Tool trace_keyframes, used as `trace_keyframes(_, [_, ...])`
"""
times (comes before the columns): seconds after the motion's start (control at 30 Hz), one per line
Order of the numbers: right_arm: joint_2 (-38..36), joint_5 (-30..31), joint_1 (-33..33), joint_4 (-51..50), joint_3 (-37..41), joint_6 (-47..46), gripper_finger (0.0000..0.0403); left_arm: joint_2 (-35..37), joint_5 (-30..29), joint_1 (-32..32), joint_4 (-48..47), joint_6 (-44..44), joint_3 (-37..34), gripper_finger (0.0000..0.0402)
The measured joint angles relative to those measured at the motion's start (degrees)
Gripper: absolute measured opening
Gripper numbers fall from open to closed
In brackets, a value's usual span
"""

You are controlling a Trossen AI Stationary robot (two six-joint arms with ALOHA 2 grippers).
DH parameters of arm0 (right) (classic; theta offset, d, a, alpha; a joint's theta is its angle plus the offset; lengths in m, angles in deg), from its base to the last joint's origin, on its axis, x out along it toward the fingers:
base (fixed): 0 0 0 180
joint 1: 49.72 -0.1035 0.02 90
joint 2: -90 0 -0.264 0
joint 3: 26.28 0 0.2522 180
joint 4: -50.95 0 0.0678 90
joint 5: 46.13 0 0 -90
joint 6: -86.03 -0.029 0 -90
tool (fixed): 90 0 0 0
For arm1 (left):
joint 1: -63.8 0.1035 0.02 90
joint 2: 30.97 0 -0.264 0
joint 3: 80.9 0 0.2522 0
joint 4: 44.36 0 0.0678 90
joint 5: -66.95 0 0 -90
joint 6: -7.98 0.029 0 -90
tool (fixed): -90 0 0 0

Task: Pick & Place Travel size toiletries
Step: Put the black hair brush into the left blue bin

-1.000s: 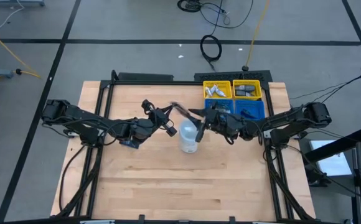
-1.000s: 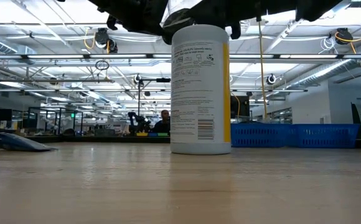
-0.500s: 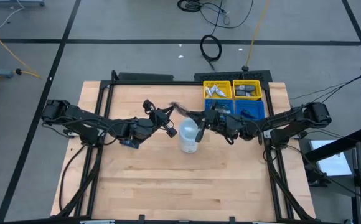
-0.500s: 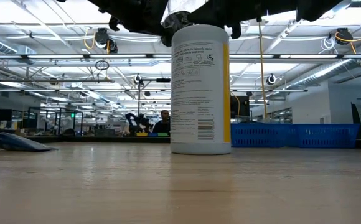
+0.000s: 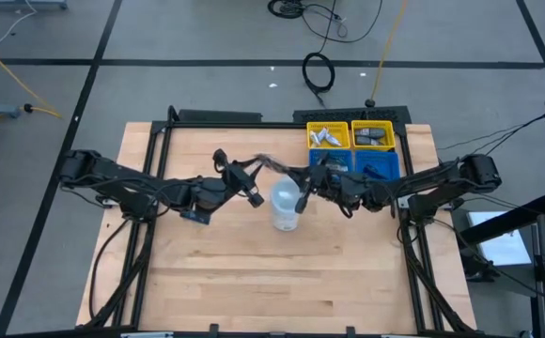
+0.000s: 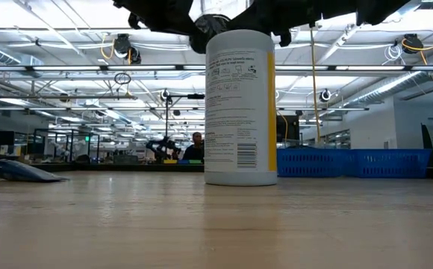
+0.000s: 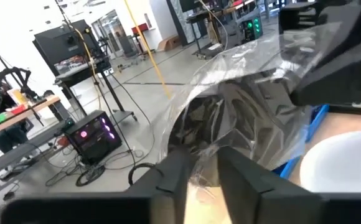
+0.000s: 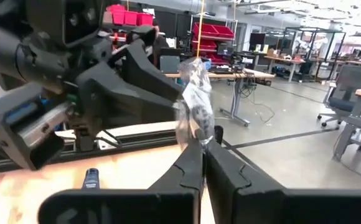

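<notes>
A clear-wrapped toiletry packet [image 8: 195, 107] is hanging in the air just above the white tub [image 5: 285, 205], the right gripper [image 8: 203, 149] pinching its lower edge with fingers closed while the left gripper [image 7: 200, 165] is parting slightly around the wrap. The handover looks midway, with the blue bins [image 5: 365, 166] and yellow bins [image 5: 350, 135] already holding some items. The wooden table [image 5: 254, 272] is sitting in a bright workshop hall.

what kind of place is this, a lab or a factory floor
Likely a robotics lab or workshop: a wooden table with two arms, more workbenches behind, and red storage bins on shelving.
</notes>
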Motion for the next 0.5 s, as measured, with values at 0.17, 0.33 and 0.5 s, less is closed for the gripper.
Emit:
trace_keyframes(0.17, [-2.4,0.2,0.3,-3.4,0.0,0.5,0.0,1.7,-0.3,-0.7,-3.0,0.1,0.0,0.0141])
trace_keyframes(0.33, [-5.6,1.9,1.4,-9.2,0.0,0.6,0.0,3.2,-0.7,-1.6,-7.4,-0.4,0.2,0.0172])
trace_keyframes(0.5, [-9.3,4.7,2.6,-20.1,0.0,0.5,0.0,4.9,-2.8,-3.0,-15.2,-1.8,0.1,0.0181])
